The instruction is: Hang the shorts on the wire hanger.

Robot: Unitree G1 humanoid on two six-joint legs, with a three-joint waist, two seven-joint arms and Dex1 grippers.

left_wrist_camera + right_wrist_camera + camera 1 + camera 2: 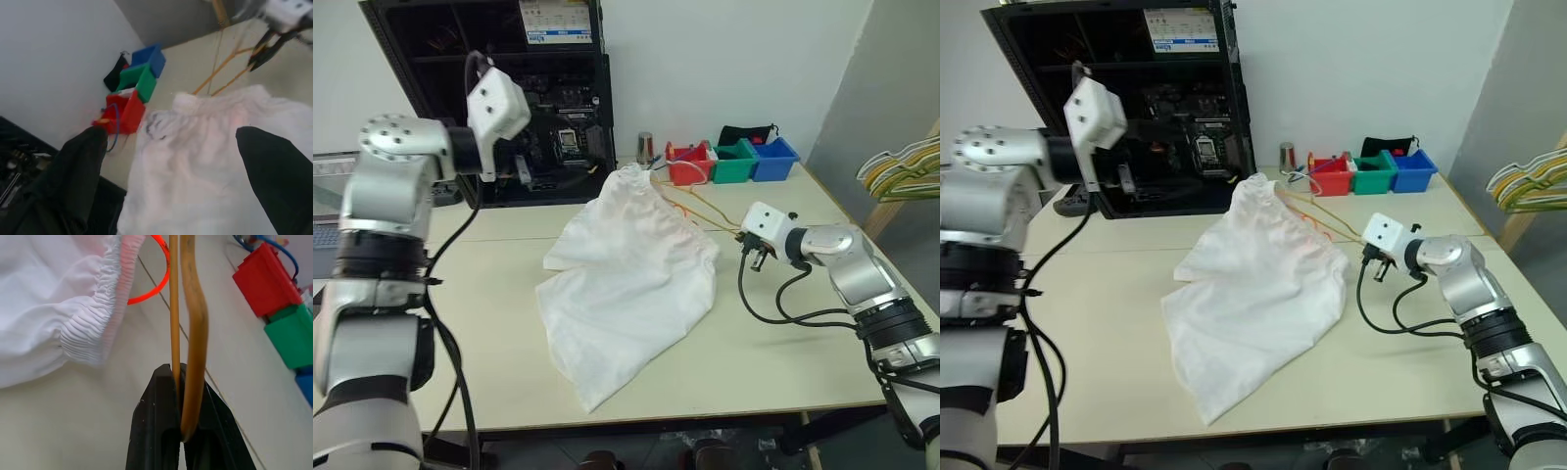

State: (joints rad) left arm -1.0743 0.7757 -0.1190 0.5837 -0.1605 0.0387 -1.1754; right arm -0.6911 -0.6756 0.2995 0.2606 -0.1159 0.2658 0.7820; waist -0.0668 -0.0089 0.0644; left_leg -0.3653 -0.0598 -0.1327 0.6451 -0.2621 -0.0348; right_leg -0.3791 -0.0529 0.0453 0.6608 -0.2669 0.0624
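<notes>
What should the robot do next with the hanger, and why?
Probably bring the open left claw down to the shorts' waistband. The right claw is already shut on the wire hanger, whose far end runs in under the white cloth, while the left claw is up off the table, holding nothing.

Far edge of table (489,323): red bin (688,164), green bin (734,161), blue bin (772,159) in a row. Black open computer case (524,98) far left. Pale hangers (901,168) at right.

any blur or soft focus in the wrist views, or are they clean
Left wrist view: the shorts and the left gripper's fingers look soft and smeared. Right wrist view: the wire hanger and waistband are crisp; the right gripper is shut on the wire.
</notes>
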